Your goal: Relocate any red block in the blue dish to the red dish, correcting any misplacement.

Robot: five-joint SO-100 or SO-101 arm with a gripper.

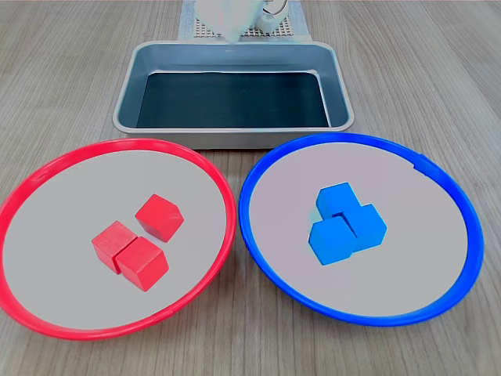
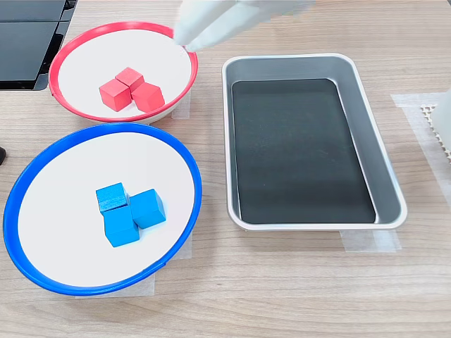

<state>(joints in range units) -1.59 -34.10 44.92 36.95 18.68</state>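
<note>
A wood-grain table (image 1: pixel 70 70) is seen in both exterior views; on it a rectangular metal tray (image 2: pixel 384 162) w/ dark floor is set, long axis running top-to-bottom in the second exterior view, side-to-side in the first exterior view.

The blue dish (image 1: pixel 258 243) is placed at the first exterior view's right, the red dish (image 1: pixel 223 184) at the first exterior view's left, rims close but apart; both sit just in front of the tray there. In the second exterior view the red dish (image 2: pixel 67 60) is shown above the blue dish (image 2: pixel 21 190).

Three blue cubes (image 1: pixel 347 223) are clustered touching near the blue dish's centre; no red is seen among them.

Three red cubes are held in the red dish, near its middle: two touching side by side, the third red block (image 1: pixel 159 217) just beside them, turned corner-on to the camera in the first exterior view; being a cube, no long axis can be given.

The arm's tip (image 2: pixel 211 21) is shown only as a pale blurred shape at the second exterior view's top, over the red dish's far rim, well apart from the red cubes; whether the jaws are released or clenched cannot be told; nothing is seen gripped.
</note>
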